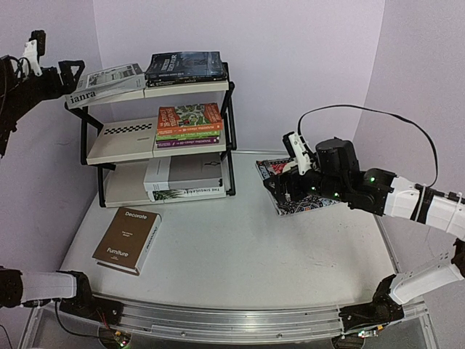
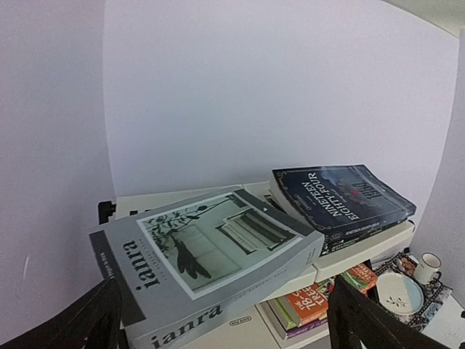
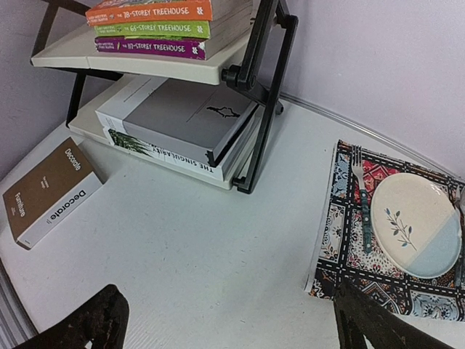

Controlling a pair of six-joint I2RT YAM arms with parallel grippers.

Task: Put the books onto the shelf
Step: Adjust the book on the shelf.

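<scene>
The table lies below the right pincer, which hangs over its right half with its fingers spread wide and nothing between them. The shelf stands ahead and to the left of that pincer, its black end post nearest. The left pincer is up at the top tier's left end, also fully spread and gripping nothing.

The grey ianra book lies flat just in front of the left pincer, its near corner overhanging the tier between the two fingers. I cannot tell whether either finger touches it. Beyond it to the right lie the dark novels.

Two large books, a grey one on a white palm-leaf one, lie stacked on the bottom tier, ahead-left of the right pincer. The brown book is the only one off the shelf, flat on the table far to that pincer's left, with open table in between. The Treehouse paperbacks sit stacked on the middle tier.

The patterned placemat lies just right of the right pincer. It bears a plate and a fork.
</scene>
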